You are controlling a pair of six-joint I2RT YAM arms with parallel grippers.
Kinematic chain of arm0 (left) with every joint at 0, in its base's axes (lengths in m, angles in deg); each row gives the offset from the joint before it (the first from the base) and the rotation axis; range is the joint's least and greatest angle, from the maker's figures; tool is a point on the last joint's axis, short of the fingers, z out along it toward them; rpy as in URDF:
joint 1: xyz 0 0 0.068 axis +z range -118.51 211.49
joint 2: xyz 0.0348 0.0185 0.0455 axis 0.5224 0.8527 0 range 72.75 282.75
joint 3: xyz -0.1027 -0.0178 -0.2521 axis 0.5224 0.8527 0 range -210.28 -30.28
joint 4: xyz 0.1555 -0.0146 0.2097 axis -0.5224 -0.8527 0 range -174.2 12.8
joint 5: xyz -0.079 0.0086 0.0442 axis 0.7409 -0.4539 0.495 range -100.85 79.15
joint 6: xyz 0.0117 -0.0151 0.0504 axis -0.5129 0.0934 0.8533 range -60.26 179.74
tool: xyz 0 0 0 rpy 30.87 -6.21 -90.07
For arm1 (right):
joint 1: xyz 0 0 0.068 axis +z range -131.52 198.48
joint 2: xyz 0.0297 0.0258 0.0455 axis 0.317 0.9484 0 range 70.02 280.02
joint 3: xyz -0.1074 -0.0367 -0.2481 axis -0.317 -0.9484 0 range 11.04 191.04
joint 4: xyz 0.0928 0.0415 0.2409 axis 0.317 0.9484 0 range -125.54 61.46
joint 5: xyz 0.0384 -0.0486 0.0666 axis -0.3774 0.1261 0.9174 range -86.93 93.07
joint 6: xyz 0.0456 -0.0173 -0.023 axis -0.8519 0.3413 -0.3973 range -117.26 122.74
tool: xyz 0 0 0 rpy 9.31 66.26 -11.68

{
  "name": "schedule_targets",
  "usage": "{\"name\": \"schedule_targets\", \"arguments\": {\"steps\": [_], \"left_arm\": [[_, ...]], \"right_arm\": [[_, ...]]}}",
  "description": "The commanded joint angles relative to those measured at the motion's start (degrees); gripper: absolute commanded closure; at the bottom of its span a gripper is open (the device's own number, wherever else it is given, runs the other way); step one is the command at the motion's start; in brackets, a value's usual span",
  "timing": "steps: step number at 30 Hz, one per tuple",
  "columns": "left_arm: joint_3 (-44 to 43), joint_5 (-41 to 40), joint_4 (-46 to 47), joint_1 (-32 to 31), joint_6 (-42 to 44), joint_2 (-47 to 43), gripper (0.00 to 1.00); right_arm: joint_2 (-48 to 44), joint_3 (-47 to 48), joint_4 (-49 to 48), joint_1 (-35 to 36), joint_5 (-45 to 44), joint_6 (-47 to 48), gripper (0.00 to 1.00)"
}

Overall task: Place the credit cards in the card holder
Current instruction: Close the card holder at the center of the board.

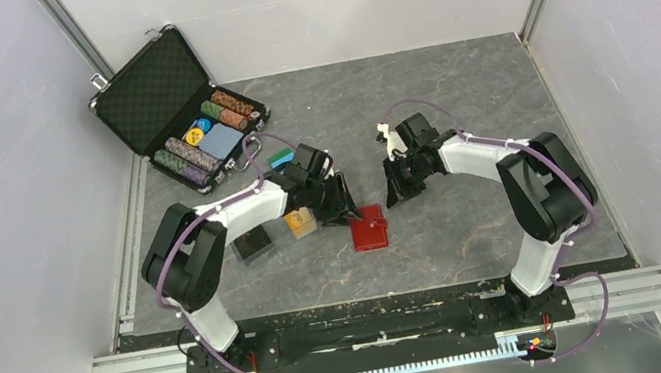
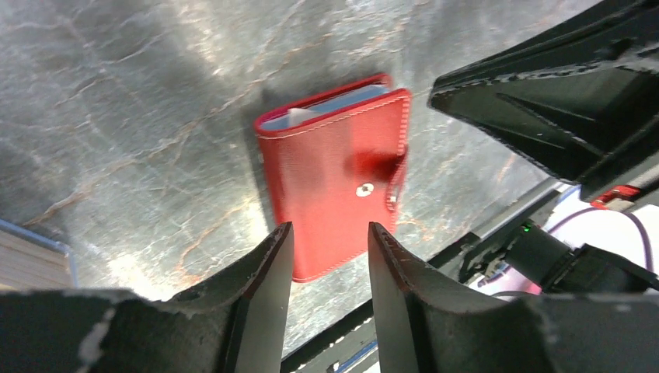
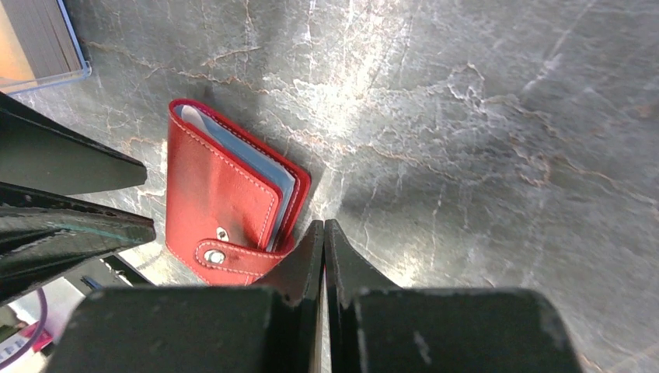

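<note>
With your left gripper point(image 2: 330, 231) half open and empty over the red card holder point(image 2: 334, 171), which lies folded but unsnapped on the table point(image 2: 116, 116) with a pale-blue card point(image 2: 334, 105) peeking out, and your right gripper point(image 3: 323, 227) closed beside it, move the left gripper right toward the holder's strap side.

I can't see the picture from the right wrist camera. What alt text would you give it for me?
A red wallet lies folded shut on a grey marbled table, with pale card edges showing between its covers. The right arm's black tool, fingers pressed together, sits just right of the wallet's lower corner.
</note>
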Motion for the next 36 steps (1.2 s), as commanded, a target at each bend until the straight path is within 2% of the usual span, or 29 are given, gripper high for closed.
{"name": "schedule_targets", "arguments": {"steps": [1, 5, 12, 18, 21, 25, 26, 30, 36], "left_arm": [[0.2, 3.9, 6.1, 0.1, 0.3, -3.4, 0.54], [-1.0, 7.8, 8.1, -0.1, 0.1, -0.9, 0.58], [-4.2, 8.9, 8.2, -1.2, 0.3, 5.1, 0.66], [-5.6, 8.5, 7.0, -2.0, 1.4, 6.6, 0.85], [-5.7, 8.7, 7.0, -2.0, 1.5, 6.7, 0.85], [-5.2, 9.1, 8.1, -1.9, 1.0, 6.0, 0.82], [-5.2, 9.2, 8.3, -1.9, 1.0, 5.9, 0.83], [-5.3, 9.1, 8.4, -1.9, 1.1, 5.7, 0.97], [-7.2, 6.4, 4.3, -2.2, 3.3, 5.7, 0.98]], "right_arm": [[-4.7, 1.7, 2.0, 0.0, -1.8, 2.2, 1.00], [-6.3, 1.1, 2.1, 0.0, -0.1, 2.0, 1.00], [-7.1, -0.3, 0.9, 0.2, 2.6, 0.2, 1.00], [-7.1, -1.3, 0.4, 1.0, 2.5, 0.0, 1.00], [-7.0, -1.6, 0.2, 1.1, 2.6, -0.1, 1.00], [-7.0, -1.7, 0.1, 1.4, 3.0, -0.1, 1.00], [-7.1, -1.7, -0.1, 1.6, 3.0, -0.1, 1.00], [-7.2, -1.8, -0.5, 2.4, 3.3, -0.5, 1.00], [-7.4, -1.5, -1.0, 3.0, 4.3, -0.5, 1.00]]}}
